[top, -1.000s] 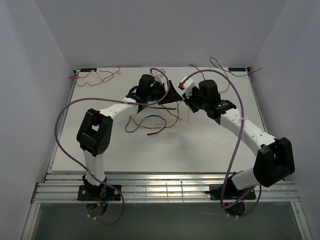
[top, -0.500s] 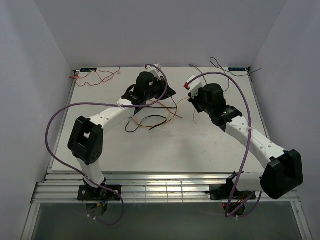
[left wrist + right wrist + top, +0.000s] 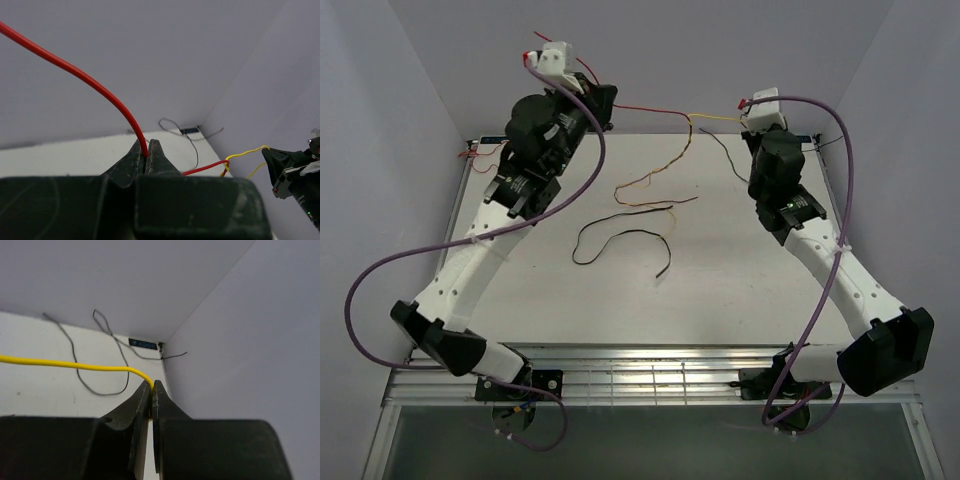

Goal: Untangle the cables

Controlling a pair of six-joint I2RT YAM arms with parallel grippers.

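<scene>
**Cable separation, seen from above and from both wrists.** Nearest, on the middle of the table, a black cable lies loose in an open curl, touched by neither pair of jaws. Just beyond it, the slack end of the yellow cable rests on the table. The rest of that cable climbs to a small knot hanging above the table's far edge. At that height the red cable and the upper run of the yellow cable form one nearly straight line across the table's far edge, joined at the knot.

All three cables are judged very light, limp and thin. They should follow any pull, sag under their own weight, and slip or kink rather than resist. A hard tug would probably tighten the knot rather than free it. The best hold is judged to be close to the knot, one strand per side, so that the pull acts on the crossing and not on slack.

- **Left jaws:** fully closed, pinching the red cable at their tips, high above the table's far left.
- **Right jaws:** fully closed, pinching the yellow cable at their tips, high above the table's far right.

Farthest, a thin dark cable lies untouched at the table's far right corner.
</scene>
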